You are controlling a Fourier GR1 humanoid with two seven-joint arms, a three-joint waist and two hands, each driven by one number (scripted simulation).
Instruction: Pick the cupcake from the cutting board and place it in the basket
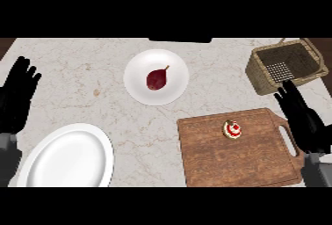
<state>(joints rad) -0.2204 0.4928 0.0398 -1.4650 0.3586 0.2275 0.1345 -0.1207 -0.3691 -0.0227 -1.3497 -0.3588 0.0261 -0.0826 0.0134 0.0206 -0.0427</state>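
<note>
- The small round cupcake with white frosting and a red topping [233, 129] sits on the brown wooden cutting board [220, 158] at the marble table's [84, 57] near right corner.
- The square woven wicker basket [261, 78] stands at the far right corner.
- The right robot hand [304, 121] is beside the board's handle, fingers straight and holding nothing; the left robot hand [16, 94] rests likewise at the left edge.

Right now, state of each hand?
Left hand: open, holding nothing, at the counter's left edge.
Right hand: open, holding nothing, right of the cupcake on the cutting board.
</note>
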